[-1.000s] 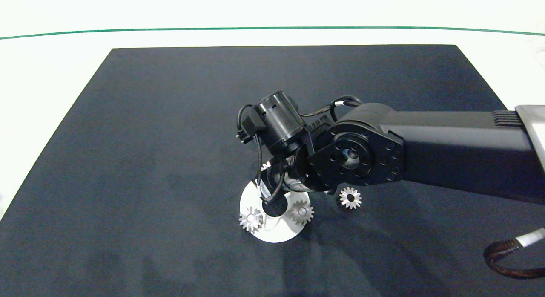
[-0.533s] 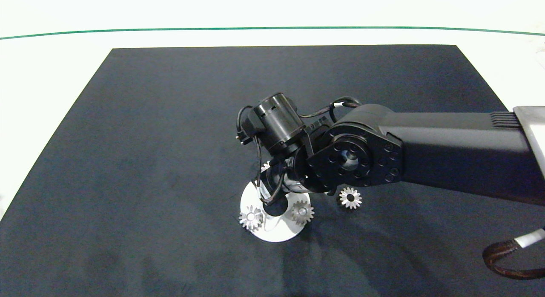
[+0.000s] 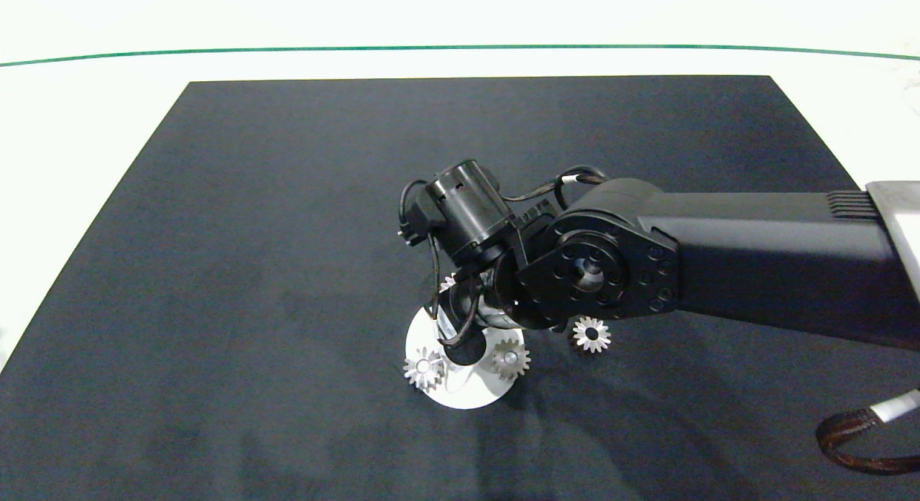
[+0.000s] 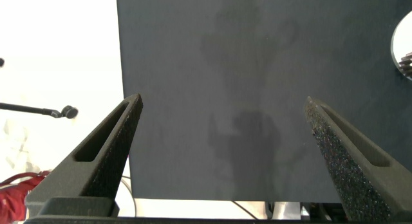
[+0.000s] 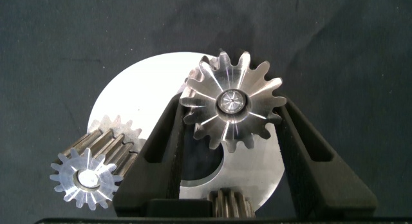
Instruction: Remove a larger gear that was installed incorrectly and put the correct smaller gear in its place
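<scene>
Two small gears (image 3: 424,369) flank my right gripper (image 5: 230,130) on the round white base plate (image 3: 467,397), one on either side, and between my fingers I have the larger gear (image 5: 232,102) clamped by its toothed rim, its face and little centre bore turned toward my wrist camera. It sits over the plate's far edge; whether it is seated on its post or already clear of it I cannot tell, since its own body hides what lies beneath. I judge the step in hand to be the removal of this wrong gear. The smaller gear (image 3: 591,334), thin and star-pointed, lies flat on the dark mat (image 3: 287,235) just beside the plate, close under my right wrist and untouched. My next move calls for a straight pull along the post's axis, without tilting, so the teeth do not catch on the two neighbours, then setting this gear down well apart from the plate. My left gripper (image 4: 222,130) hangs spread wide over bare mat near the counter edge, idle.
</scene>
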Controlling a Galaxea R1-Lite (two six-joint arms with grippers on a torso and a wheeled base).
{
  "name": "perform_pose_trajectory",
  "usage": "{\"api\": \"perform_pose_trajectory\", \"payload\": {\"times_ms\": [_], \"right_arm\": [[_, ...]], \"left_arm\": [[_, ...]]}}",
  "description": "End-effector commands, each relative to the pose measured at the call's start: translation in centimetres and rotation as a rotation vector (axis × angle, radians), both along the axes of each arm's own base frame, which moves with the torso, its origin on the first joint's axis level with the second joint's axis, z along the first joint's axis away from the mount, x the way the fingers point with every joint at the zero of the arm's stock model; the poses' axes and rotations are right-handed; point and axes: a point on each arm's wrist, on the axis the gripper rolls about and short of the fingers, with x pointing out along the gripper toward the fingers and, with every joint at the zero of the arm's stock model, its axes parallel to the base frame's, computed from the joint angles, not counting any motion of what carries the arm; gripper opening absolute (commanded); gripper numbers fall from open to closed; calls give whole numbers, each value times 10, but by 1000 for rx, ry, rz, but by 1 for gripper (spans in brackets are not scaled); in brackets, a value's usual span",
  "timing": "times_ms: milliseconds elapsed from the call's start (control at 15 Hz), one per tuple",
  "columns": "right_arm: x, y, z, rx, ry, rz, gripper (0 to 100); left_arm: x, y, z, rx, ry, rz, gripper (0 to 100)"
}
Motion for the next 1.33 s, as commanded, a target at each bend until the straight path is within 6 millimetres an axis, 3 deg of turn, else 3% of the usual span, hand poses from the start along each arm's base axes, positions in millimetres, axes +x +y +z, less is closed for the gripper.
{"api": "perform_pose_trajectory", "payload": {"times_ms": [67,800,1333], "right_arm": [[-1,0,-1,-7,3,1,34],[-13,-3,11,26,-3,-1,34],[-27,-11,32,64,-37,-12,34]], "left_arm": [[0,0,0,1,4,1,100],[0,0,0,0,5,0,100],[-1,0,0,2,4,1,100]]}}
